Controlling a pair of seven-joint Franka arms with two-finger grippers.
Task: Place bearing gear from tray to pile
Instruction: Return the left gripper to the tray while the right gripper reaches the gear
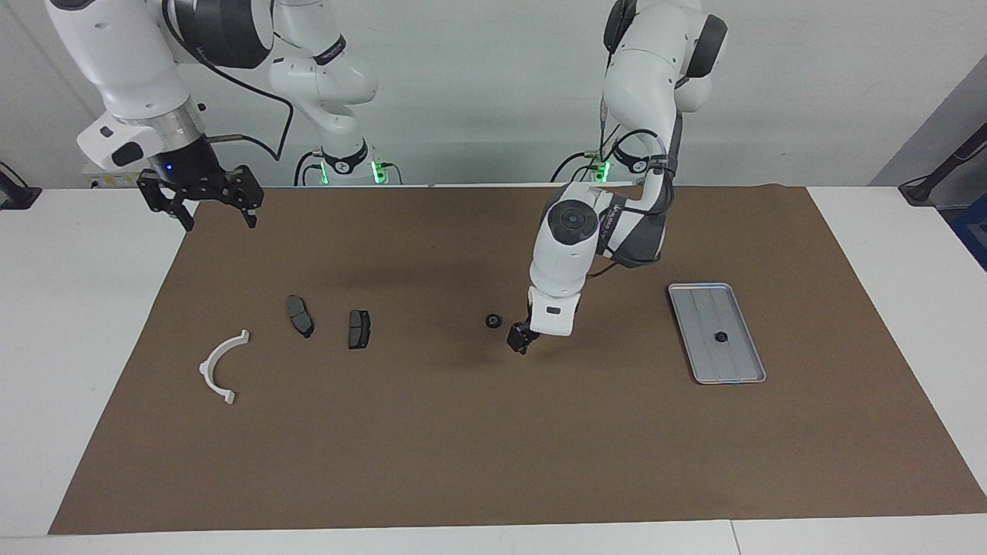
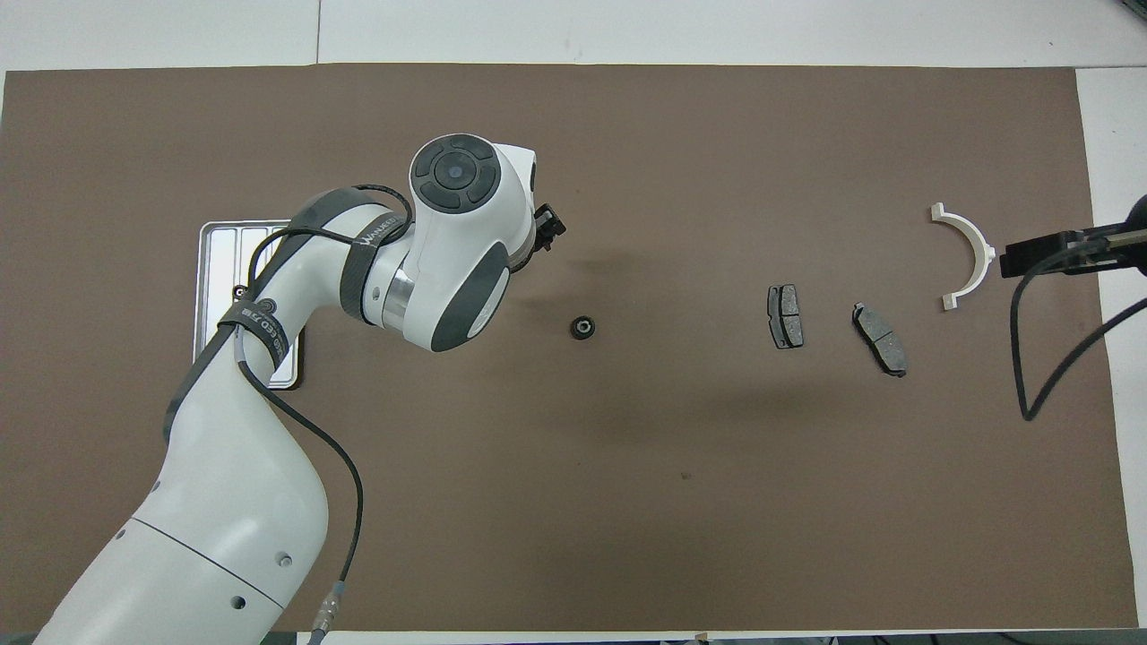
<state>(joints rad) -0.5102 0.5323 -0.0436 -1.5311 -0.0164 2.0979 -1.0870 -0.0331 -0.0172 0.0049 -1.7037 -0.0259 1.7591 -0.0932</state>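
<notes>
The bearing gear (image 1: 493, 321), a small black ring, lies on the brown mat between the tray and the pile; it also shows in the overhead view (image 2: 583, 328). My left gripper (image 1: 518, 339) hangs low over the mat right beside the gear, apart from it. The silver tray (image 1: 698, 339) lies toward the left arm's end and holds one small black part (image 1: 722, 337); my left arm partly hides the tray (image 2: 215, 260) from above. The pile is a white half-ring bracket (image 1: 220, 366) and two dark pads (image 1: 300, 314) (image 1: 359, 328). My right gripper (image 1: 207, 208) is moving, raised and open.
The brown mat (image 1: 493, 447) covers most of the white table. From above, the bracket (image 2: 968, 260) and the pads (image 2: 785, 316) (image 2: 880, 339) lie in a loose row toward the right arm's end. My right gripper's cable hangs beside the bracket.
</notes>
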